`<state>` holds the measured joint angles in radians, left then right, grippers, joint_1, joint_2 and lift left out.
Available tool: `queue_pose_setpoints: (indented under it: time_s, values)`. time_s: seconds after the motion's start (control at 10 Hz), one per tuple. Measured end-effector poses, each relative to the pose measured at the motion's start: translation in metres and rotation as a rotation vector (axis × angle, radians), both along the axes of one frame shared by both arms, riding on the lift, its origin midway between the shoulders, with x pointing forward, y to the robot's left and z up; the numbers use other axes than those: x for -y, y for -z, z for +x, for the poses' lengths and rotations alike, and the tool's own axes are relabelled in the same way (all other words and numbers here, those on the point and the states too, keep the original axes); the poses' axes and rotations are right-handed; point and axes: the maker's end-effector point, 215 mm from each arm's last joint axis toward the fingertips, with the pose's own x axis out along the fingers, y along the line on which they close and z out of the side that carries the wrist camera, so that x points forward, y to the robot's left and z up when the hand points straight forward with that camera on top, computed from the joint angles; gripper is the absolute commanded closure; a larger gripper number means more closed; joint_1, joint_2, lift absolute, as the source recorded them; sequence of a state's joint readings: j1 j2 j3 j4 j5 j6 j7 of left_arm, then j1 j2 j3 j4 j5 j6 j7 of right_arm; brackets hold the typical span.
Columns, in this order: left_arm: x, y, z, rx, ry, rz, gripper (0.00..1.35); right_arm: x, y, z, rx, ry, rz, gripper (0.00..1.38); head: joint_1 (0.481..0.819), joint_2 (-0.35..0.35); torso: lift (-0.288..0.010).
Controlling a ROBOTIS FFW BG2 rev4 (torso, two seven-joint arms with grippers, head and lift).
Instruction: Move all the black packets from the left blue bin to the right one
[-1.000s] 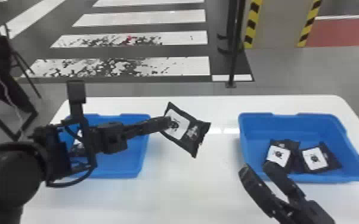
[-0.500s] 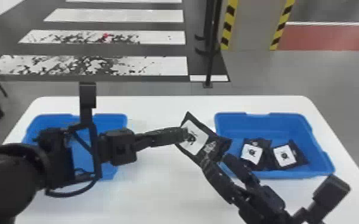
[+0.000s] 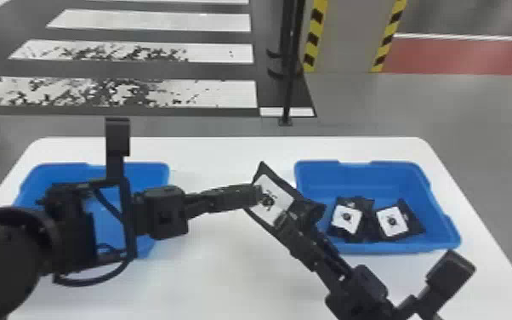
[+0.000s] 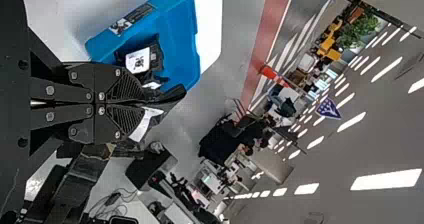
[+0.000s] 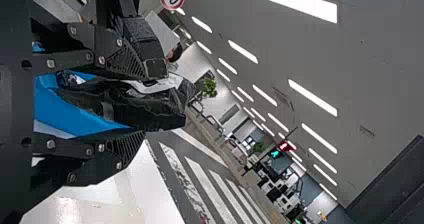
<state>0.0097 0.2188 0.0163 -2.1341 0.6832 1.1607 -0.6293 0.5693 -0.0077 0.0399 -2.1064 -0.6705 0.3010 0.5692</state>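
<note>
Fingers of the black left gripper (image 3: 256, 195) are clamping a flat, white-labelled black packet (image 3: 277, 195); the black right gripper (image 3: 295, 218) is keeping its fingers apart around it.

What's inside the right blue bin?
The right blue bin holds a black packet and, beside it, a second packet, white labels up. Anything underneath them is covered, so I can't tell.

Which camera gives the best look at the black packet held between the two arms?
The head view: the black packet shows broadly there, its white label partly covered by both arms' jaws. In the left wrist view, part of it peeks past the shut jaws; in the right wrist view, it appears nearly edge-on between open jaws.
</note>
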Motion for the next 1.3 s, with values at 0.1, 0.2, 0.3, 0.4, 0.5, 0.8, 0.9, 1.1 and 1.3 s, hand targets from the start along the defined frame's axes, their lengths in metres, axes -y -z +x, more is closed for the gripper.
queue_pose_setpoints:
  time_s: [0.1, 0.2, 0.3, 0.4, 0.5, 0.8, 0.9, 1.1, 1.3]
  values:
    - [-0.001, -0.001, 0.003, 0.005, -0.011, -0.002, 1.07, -0.002, -0.002, -0.001, 0.003, -0.003, 0.011, 1.28, 0.695, -0.035, -0.14]
    - [-0.005, -0.002, 0.007, 0.009, -0.037, -0.011, 0.64, -0.001, -0.005, 0.001, 0.014, 0.003, 0.012, 1.28, 0.695, -0.03, -0.14]
    - [-0.009, -0.002, 0.008, 0.006, -0.064, -0.031, 0.3, 0.003, -0.012, 0.003, 0.036, 0.016, 0.006, 1.28, 0.695, -0.029, -0.14]
    - [-0.013, -0.002, 0.009, 0.004, -0.085, -0.051, 0.08, 0.008, -0.014, 0.006, 0.047, 0.027, -0.004, 1.28, 0.695, -0.028, -0.14]
    - [-0.017, -0.002, 0.008, 0.005, -0.097, -0.066, 0.11, 0.015, -0.011, 0.011, 0.05, 0.039, -0.019, 1.28, 0.695, -0.032, -0.14]
    - [-0.04, -0.009, -0.01, 0.03, -0.149, -0.071, 0.13, 0.056, 0.009, 0.059, 0.064, 0.093, -0.127, 1.28, 0.695, -0.056, -0.14]
    - [-0.052, -0.004, -0.017, 0.021, -0.174, -0.063, 0.14, 0.076, 0.02, 0.083, 0.066, 0.126, -0.179, 1.28, 0.695, -0.065, -0.14]
    - [-0.074, 0.004, -0.025, 0.0, -0.22, -0.054, 0.14, 0.118, 0.046, 0.119, 0.04, 0.195, -0.287, 1.24, 0.695, -0.085, -0.14]
    - [-0.089, 0.012, -0.032, -0.024, -0.25, -0.043, 0.14, 0.158, 0.08, 0.142, -0.033, 0.247, -0.358, 0.74, 0.695, -0.118, -0.14]
